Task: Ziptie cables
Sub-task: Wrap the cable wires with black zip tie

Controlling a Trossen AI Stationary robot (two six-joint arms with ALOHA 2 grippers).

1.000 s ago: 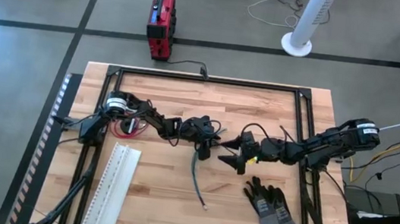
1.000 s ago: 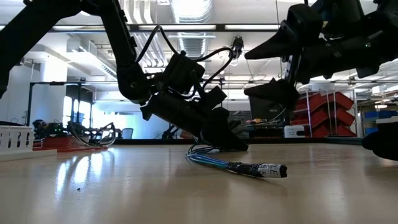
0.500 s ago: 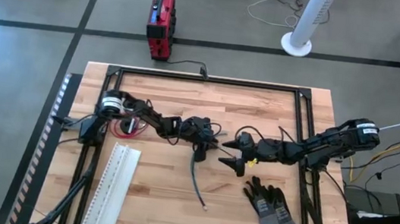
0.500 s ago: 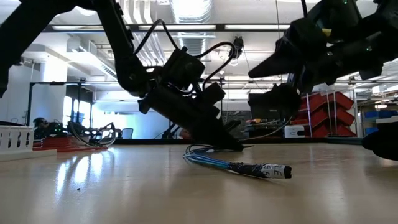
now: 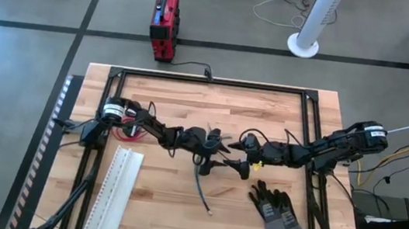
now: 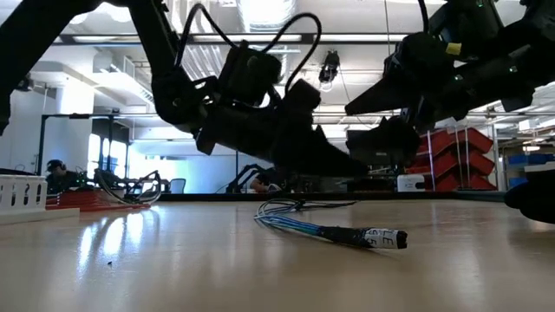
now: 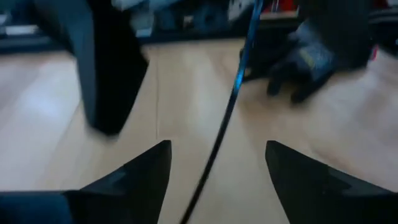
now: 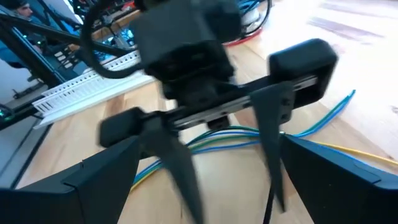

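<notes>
over the middle of the wooden tabletop [image 5: 190, 101], the left gripper [image 5: 218, 163] and right gripper [image 5: 247, 155] met nose to nose, both with fingers spread apart and neither holding anything. a thin dark strand ran between the left gripper's fingers [image 7: 134, 174] in its wrist view, apart from both. the cables [image 5: 203, 186], a bundle of blue, green and yellow wires with a dark wrapped end, lay flat on the tabletop just below the two grippers, trailing toward the near edge. a small coil of red and black wire [image 5: 126, 131] sat by the left arm's base. a pair of gloves [image 5: 278, 213] lay near the right arm, a white slotted strip [image 5: 115, 193] at the left.
</notes>
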